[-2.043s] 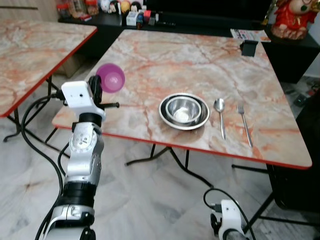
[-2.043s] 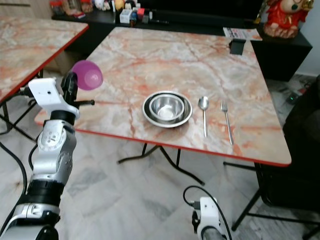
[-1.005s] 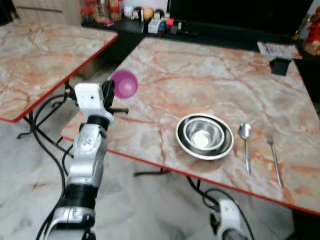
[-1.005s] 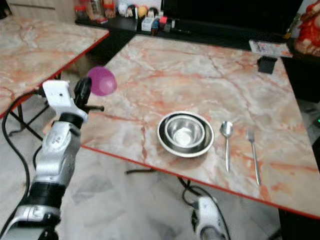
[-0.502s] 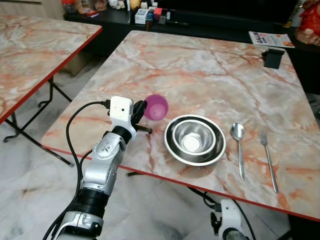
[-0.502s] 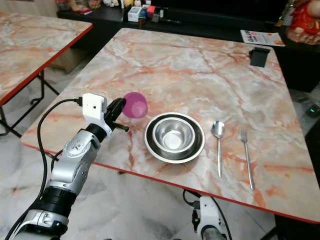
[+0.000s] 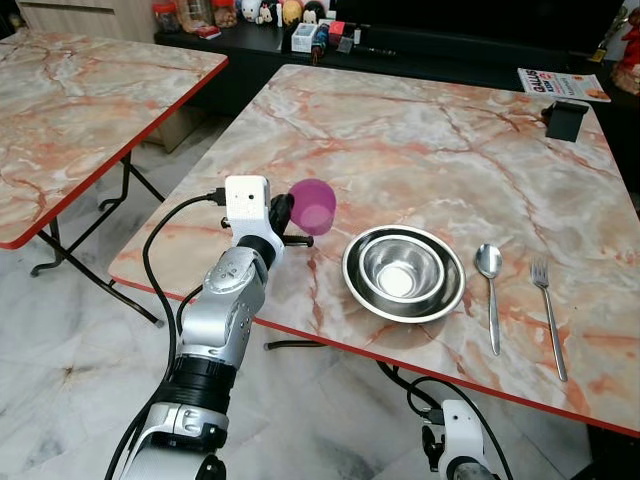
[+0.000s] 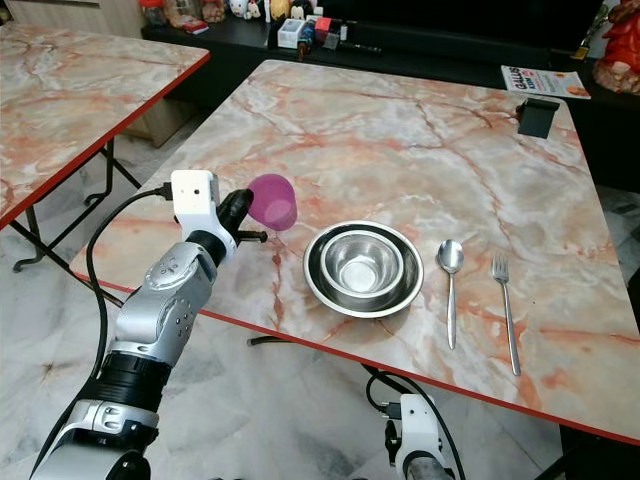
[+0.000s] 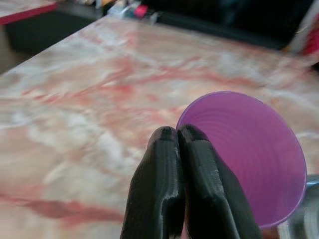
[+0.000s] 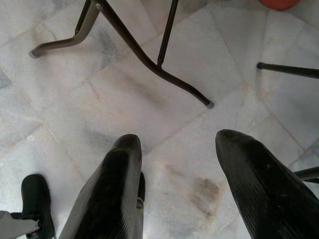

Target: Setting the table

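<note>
Evidently the purple cup [image 9: 249, 159] was thin plastic, judged light, slightly flexible and easily crushed or tipped, so it was best taken by the rim, as it was held: the jaws of the left gripper [image 9: 178, 137] were pressed together on the cup's near wall, one finger inside and one outside. The cup was carried tilted, mouth facing back toward the wrist, above the counter [image 7: 420, 150], with the nested steel bowls [image 7: 403, 271] off to the right of the cup. One cup was counted, two bowls stacked one inside the other, one spoon [image 7: 490, 290] and one fork [image 7: 548, 310]. The right gripper [image 10: 177, 144] hung idle over the floor, its jaws spread apart.
</note>
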Robot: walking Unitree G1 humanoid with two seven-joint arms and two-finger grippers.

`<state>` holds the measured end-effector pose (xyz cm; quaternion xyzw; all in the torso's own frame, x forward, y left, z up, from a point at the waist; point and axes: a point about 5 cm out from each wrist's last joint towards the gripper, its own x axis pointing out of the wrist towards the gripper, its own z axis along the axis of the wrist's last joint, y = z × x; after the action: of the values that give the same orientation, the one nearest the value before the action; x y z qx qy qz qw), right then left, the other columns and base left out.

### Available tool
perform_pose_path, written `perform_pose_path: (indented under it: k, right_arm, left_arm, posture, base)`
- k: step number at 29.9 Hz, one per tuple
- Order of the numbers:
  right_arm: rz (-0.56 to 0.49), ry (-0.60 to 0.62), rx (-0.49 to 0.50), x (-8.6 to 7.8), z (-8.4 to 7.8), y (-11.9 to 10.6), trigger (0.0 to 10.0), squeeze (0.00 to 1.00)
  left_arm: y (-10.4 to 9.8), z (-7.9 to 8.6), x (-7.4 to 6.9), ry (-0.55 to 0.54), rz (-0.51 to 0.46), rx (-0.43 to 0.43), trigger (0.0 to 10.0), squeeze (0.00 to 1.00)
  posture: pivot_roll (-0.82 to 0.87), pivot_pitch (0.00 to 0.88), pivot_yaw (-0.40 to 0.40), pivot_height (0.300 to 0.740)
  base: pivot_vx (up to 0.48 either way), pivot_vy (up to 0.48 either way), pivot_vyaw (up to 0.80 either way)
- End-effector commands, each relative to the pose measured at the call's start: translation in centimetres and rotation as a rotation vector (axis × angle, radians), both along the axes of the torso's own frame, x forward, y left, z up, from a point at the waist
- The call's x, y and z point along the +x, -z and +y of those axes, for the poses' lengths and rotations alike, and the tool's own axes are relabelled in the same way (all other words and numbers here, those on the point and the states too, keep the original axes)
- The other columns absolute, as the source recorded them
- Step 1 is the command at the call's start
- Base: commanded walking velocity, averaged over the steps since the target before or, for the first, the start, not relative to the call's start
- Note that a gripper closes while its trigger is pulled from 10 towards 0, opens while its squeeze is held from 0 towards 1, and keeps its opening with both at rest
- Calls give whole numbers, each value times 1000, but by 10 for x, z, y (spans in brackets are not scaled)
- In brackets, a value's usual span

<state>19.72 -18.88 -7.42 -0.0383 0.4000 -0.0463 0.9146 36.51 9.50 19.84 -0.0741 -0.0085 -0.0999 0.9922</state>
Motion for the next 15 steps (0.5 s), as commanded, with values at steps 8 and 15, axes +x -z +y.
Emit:
perform_pose_path:
  k: [8, 15]
  right_arm:
    - [14, 18, -1, -6, -6, 2, 10000, 0]
    - [12, 12, 3, -4, -2, 2, 10000, 0]
  left_arm:
    - [-7, 1, -3, -8, 107, 58, 10000, 0]
    - [-7, 1, -3, -14, 160, 8, 10000, 0]
  posture:
    - [19, 130, -37, 740]
    - [16, 127, -37, 740]
  base:
    - [0, 0, 0]
    - [0, 0, 0]
